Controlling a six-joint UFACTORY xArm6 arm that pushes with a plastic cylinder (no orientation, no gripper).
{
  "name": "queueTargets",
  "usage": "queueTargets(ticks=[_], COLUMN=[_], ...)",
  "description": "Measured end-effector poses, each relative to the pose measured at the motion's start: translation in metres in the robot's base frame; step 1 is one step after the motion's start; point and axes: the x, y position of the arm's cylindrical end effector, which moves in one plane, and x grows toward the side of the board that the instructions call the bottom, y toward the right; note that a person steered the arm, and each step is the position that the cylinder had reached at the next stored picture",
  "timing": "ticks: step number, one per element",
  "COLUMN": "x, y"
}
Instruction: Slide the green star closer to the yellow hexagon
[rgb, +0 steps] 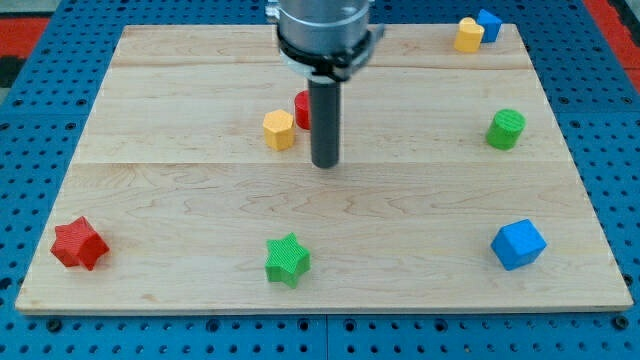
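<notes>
Tip check first: my tip (325, 163) is the lower end of a plain dark rod, so it has no jaws to spread or press together, and it pinches nothing; it stands on the wooden board (200, 190) near the middle, just right of the yellow hexagon (279, 130) and apart from it. Going left to right: red star (79, 243) sits near the board's bottom-left corner. Green star (288, 259) lies near the view's bottom edge, well below the yellow hexagon and below-left of my tip, well apart from both. Red block (301, 107), shape unclear, is partly hidden behind the rod, just right of the hexagon. Green cylinder (506, 129) stands toward the right side. Blue cube (518, 244) sits at lower right. At top right, a yellow block (468, 34) touches a blue block (489, 23).
</notes>
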Motion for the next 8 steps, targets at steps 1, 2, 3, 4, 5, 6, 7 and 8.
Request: queueTargets(ticks=[1, 2, 3, 4, 5, 6, 7, 8], x=[0.048, 0.109, 0.162, 0.165, 0.16, 0.158, 0.156, 0.148], y=[0.034, 0.034, 0.03, 0.012, -0.02, -0.05, -0.059, -0.042])
